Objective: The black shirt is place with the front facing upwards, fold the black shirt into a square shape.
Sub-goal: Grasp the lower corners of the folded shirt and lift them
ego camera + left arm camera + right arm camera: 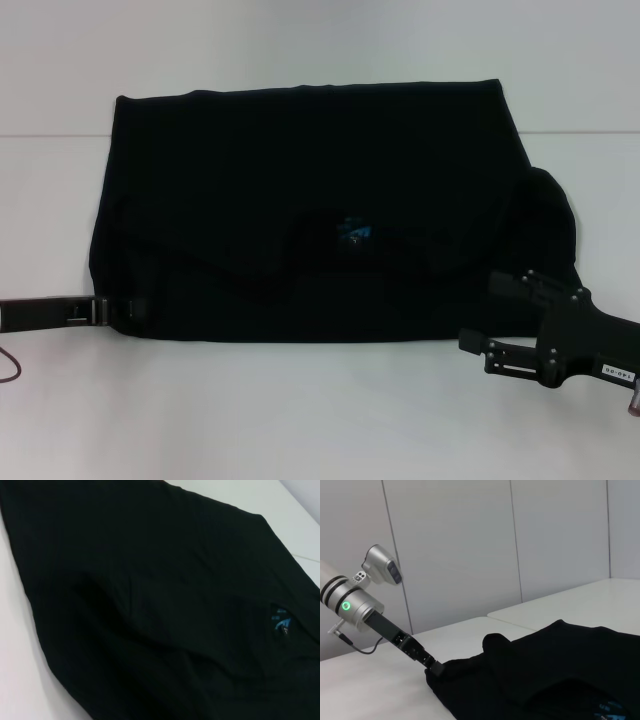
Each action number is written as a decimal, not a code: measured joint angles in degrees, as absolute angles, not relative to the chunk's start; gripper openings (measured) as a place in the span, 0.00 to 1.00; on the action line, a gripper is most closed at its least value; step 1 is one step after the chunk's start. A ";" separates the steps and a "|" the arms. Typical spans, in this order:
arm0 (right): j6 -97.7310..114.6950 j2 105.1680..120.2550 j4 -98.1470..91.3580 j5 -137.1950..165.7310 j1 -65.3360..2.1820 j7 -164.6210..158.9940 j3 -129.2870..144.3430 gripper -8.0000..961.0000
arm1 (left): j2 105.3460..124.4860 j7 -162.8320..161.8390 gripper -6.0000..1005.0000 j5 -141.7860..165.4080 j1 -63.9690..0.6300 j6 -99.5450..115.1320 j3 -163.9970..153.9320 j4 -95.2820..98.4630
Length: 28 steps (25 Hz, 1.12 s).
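Note:
The black shirt (300, 180) lies on the white table (300, 420), folded into a wide band, with its blue neck tag (352, 232) showing mid-front. The lettering is hidden. My left gripper (122, 308) lies low at the shirt's near left corner, its thin fingers closing on the fabric edge; the right wrist view shows it there too (434, 669). My right gripper (492, 315) is open and empty just off the shirt's near right corner, beside a bulged sleeve (548, 215). The left wrist view shows the shirt (150, 605) and tag (281, 622).
Bare white table lies in front of the shirt and on both sides. A seam in the tabletop (50, 134) runs across behind the shirt's far part. A panelled white wall (470, 545) stands beyond the table.

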<state>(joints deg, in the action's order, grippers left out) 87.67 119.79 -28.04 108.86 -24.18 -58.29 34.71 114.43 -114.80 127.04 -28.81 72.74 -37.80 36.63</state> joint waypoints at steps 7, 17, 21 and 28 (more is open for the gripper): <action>87.67 119.79 -28.04 108.64 -24.48 -59.07 33.76 0.99 | 114.43 -114.72 0.01 126.93 -28.68 72.92 -37.68 36.72; 85.00 118.65 -34.66 108.21 -24.79 -81.52 21.55 0.99 | 113.86 -111.53 0.01 124.17 -27.99 76.58 -31.67 35.94; 82.73 116.19 -40.75 111.04 -25.05 -100.24 22.84 0.98 | 113.87 -111.60 0.01 124.20 -28.21 77.19 -31.92 35.62; 84.82 113.07 -44.78 115.47 -27.20 -113.57 25.38 0.98 | 113.80 -111.35 0.01 124.14 -28.34 77.39 -32.15 35.48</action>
